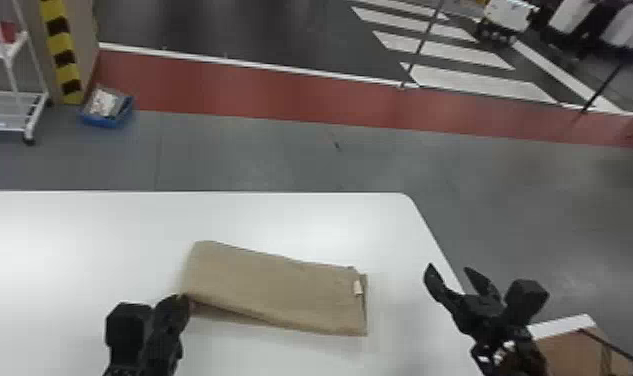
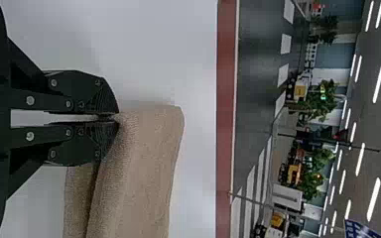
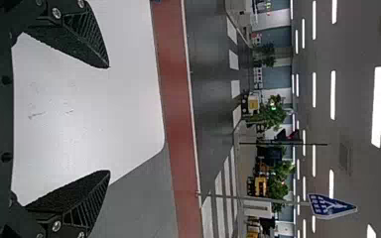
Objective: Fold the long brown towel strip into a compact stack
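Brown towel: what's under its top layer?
A lower layer of the brown towel shows along its near edge, with the white table beneath. How the cloth lies farther in is covered, so I can't tell.

Seen from above, the table and towel lie below the head camera, which faces forward and down toward a red strip and crosswalk. The left wrist camera, turned sideways, peers outward from close beside the towel. Its right counterpart, also sideways, looks out over the table's corner. Table, strip and crosswalk appear in all three views; head and left wrist share the towel.
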